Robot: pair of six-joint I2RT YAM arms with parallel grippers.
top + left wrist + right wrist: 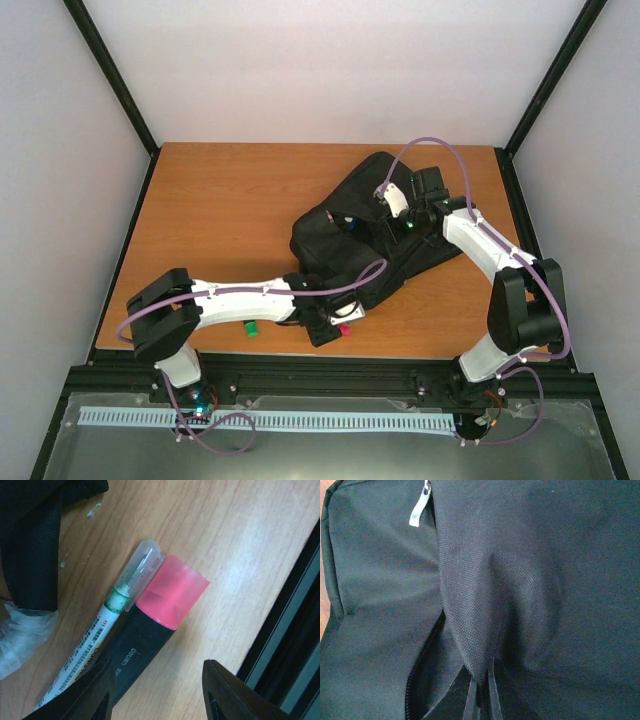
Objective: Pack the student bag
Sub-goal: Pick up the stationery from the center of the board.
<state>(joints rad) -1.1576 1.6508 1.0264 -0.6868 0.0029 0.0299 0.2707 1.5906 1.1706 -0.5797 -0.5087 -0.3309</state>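
The student bag [375, 235] is a large black fabric backpack lying at the table's middle right. My right gripper [400, 218] is shut on a raised fold of its fabric [480, 630]; a grey zip pull [419, 510] and a partly open zip [422, 665] show beside the fold. My left gripper [157, 692] is open, low over the table by the bag's near edge. A black highlighter with a pink cap [165, 600] and a white pen with a green tip [117, 605] lie side by side there; the highlighter's body runs under my left fingertip [97, 692].
A black bag strap [35, 555] and a crumpled clear wrapper [20, 635] lie left of the pen. The table's black front rail [295, 640] runs close on the right. A small green item [251, 328] lies under my left arm near the front edge.
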